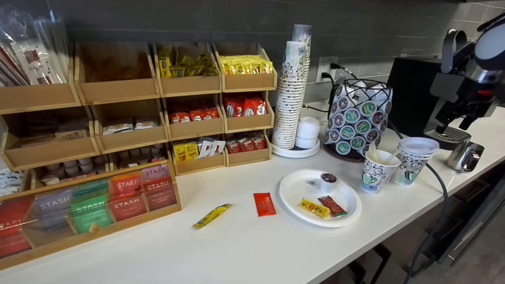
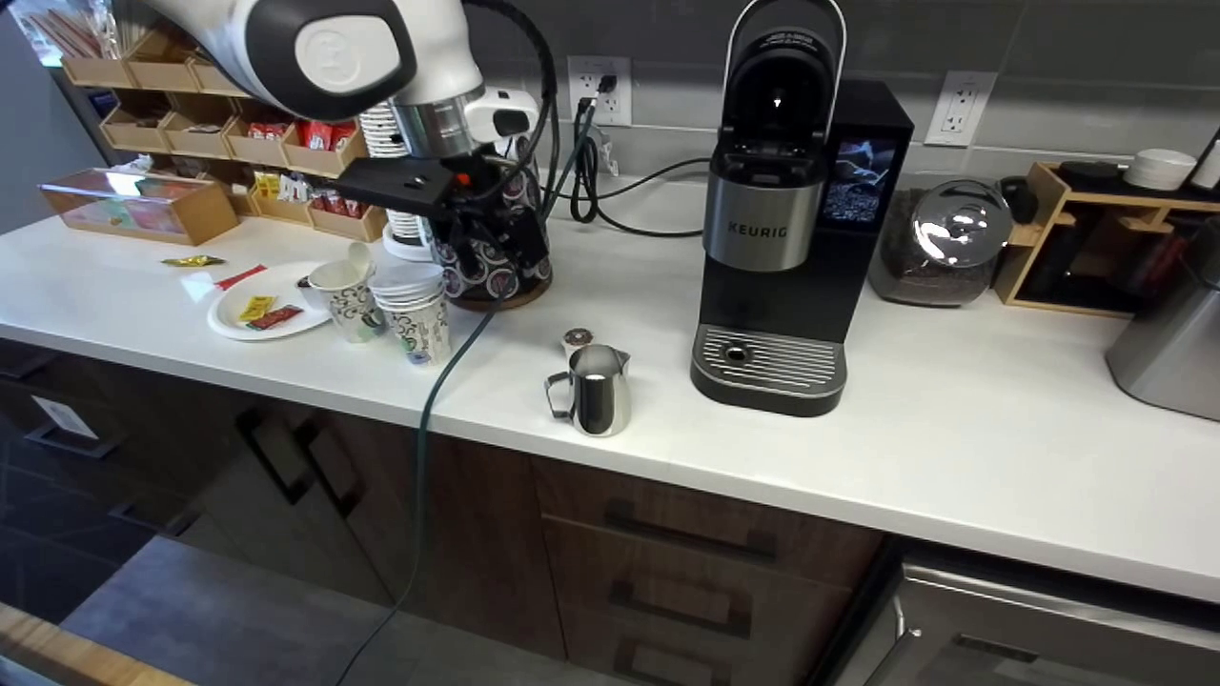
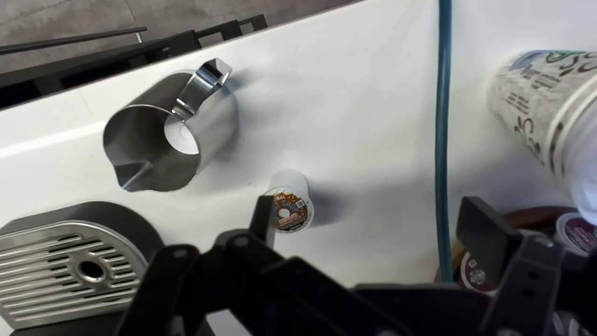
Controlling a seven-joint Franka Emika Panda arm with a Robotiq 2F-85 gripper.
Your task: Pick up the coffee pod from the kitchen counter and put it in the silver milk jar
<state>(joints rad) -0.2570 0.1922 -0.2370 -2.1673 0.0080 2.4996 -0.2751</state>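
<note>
The coffee pod [image 3: 291, 212], white with a brown label, stands upright on the counter. In an exterior view the pod [image 2: 577, 337] is just behind the silver milk jar [image 2: 600, 395]; it does not show in the exterior view where the jar [image 1: 465, 157] is at the right. In the wrist view the jar [image 3: 217, 119] stands upright at upper left, its mouth in view and no pod seen inside. My gripper [image 3: 368, 205] is open and empty above the counter; its left finger overlaps the pod's edge in the picture. In both exterior views the gripper [image 1: 452, 125] [image 2: 500, 262] is raised, apart from the pod.
A Keurig machine [image 2: 772, 229] stands beside the jar. A wire rack of pods [image 2: 500, 276] is close to the gripper. Stacked paper cups [image 2: 415, 314] and a plate [image 2: 229, 319] lie farther along. A green-blue cable [image 3: 443, 140] crosses the counter and hangs over its front edge.
</note>
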